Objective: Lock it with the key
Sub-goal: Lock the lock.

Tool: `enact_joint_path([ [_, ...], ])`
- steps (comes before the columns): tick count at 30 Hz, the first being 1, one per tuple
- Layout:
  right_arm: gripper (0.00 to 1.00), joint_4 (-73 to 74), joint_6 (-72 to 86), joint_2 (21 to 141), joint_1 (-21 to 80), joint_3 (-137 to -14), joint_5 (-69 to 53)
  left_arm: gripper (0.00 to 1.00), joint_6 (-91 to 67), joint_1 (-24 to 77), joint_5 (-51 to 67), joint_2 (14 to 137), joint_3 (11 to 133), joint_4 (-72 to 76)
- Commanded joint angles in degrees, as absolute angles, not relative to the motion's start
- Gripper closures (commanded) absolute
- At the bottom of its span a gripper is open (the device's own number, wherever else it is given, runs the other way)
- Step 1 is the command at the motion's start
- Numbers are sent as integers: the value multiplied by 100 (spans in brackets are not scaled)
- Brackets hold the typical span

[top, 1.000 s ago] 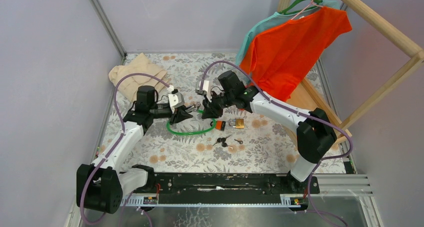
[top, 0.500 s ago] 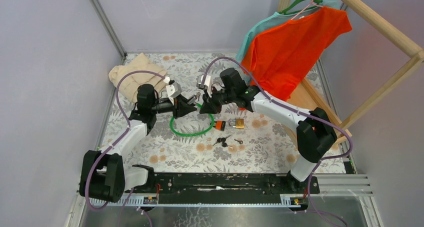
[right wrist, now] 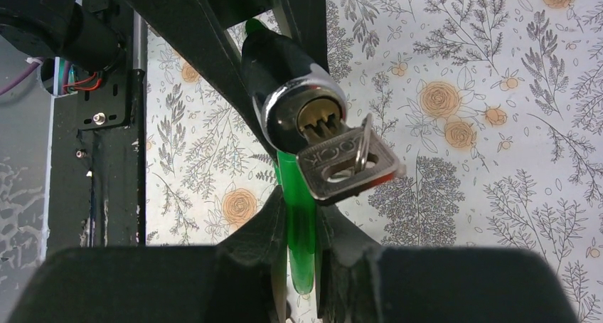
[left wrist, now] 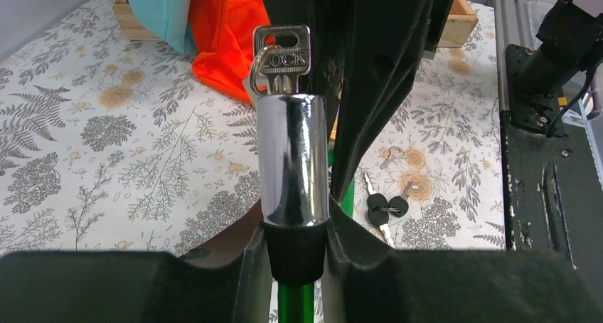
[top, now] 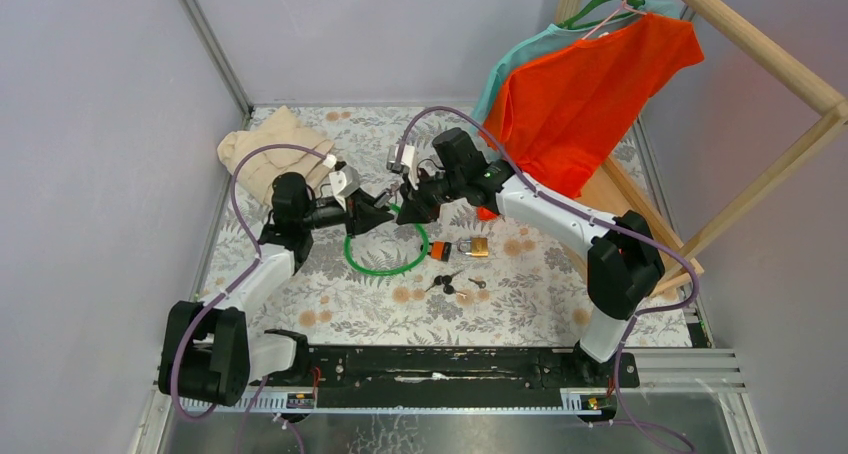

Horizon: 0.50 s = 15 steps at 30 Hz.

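A green cable lock [top: 385, 264] has a chrome cylinder [left wrist: 292, 159] with a silver key [left wrist: 282, 53] in its keyhole. My left gripper [left wrist: 297, 255] is shut on the black collar at the cylinder's base and holds it above the table. My right gripper [right wrist: 302, 248] is shut on the green cable [right wrist: 300, 223] just below the cylinder's face [right wrist: 295, 95], where the key [right wrist: 345, 166] sticks out with its ring. In the top view the left gripper [top: 375, 211] and the right gripper [top: 408, 209] meet tip to tip over the cable loop.
A brass padlock [top: 478, 246], an orange-and-black padlock and black-headed keys [top: 447, 282] lie to the right of the loop. A beige cloth [top: 275, 149] lies at the back left. An orange shirt [top: 590, 84] hangs on a wooden rack [top: 760, 64] at the right.
Both grippers have risen and moved slightly toward the back together with the cylinder and key. The green loop has shifted with them.
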<state>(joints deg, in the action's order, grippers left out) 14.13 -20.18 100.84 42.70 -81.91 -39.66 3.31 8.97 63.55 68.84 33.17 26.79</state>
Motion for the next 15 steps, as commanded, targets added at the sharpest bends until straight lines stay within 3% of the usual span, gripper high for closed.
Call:
enact_joint_path([
  [1,91,758,-2103,10038,4314,-8463,-3443,100,793,1171,7245,6645,3521,2569],
  [6,92,1067,-2199,10087,4314,-8930,-3323,100,1829,1232,7258,6782,4210,1236],
  [10,94,1222,-2157,10142,4313,-9263,-3356,100,1881,1342,7299,6897,4272,1212],
  [15,94,874,-2127,10071,4314,-8793,-3418,100,1929,1459,7163,6833,3864,1459],
])
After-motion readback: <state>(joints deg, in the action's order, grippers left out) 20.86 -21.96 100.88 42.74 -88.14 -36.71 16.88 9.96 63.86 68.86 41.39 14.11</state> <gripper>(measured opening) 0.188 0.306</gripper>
